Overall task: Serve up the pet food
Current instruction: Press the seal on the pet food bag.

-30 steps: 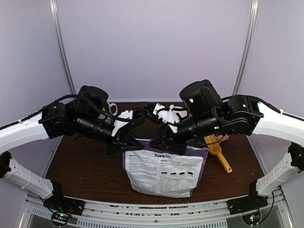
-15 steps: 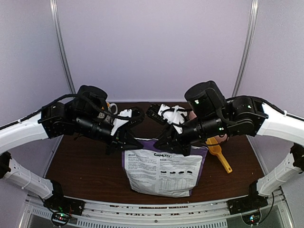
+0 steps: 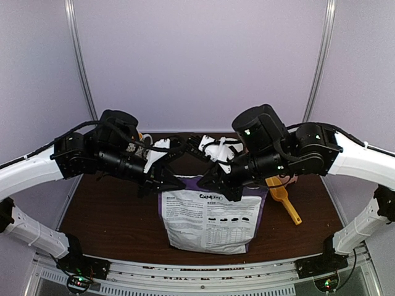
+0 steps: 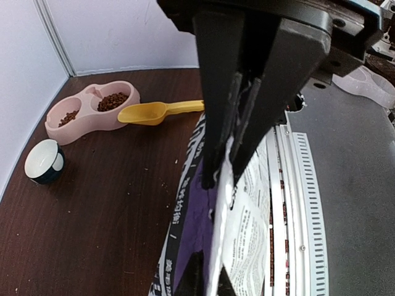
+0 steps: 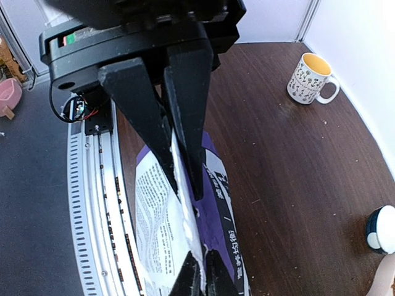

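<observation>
Top external view: my left gripper and right gripper are both clamped on the top edge of the pet food bag. The bag rests on the table between my arms, purple with a white printed panel. Left wrist view: the pet food, small brown pellets, lies in both compartments of the pink double bowl, just beside the yellow scoop.

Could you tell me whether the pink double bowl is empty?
Not empty: the left wrist view shows brown kibble in both compartments of the pink double bowl.
</observation>
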### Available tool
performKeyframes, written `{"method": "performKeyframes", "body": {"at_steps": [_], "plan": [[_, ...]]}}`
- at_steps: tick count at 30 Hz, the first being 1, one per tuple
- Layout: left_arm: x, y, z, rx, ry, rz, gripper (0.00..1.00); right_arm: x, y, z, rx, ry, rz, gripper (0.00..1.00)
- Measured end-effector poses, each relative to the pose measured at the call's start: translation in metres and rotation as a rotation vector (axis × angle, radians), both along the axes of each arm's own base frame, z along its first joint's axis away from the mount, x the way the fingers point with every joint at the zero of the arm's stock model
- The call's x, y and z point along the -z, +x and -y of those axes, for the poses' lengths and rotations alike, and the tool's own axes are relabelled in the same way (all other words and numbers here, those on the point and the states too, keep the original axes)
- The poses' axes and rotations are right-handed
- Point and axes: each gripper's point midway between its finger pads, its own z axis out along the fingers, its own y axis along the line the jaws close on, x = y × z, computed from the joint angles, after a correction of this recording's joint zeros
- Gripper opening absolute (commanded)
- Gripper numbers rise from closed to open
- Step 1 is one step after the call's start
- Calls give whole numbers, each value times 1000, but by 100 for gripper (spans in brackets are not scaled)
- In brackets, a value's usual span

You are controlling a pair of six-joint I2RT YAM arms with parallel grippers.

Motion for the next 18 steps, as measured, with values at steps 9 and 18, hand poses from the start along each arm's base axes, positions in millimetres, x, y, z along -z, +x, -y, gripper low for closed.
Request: {"method": "performKeyframes", "body": {"at_steps": [9,18], "plan": [[-3,12,-3,-24,-12,22,0,4,12,9,37,-3,57,2],[-9,24,-17,-69,-11,54,0,16,31,52,135,-79,81,0]]}}
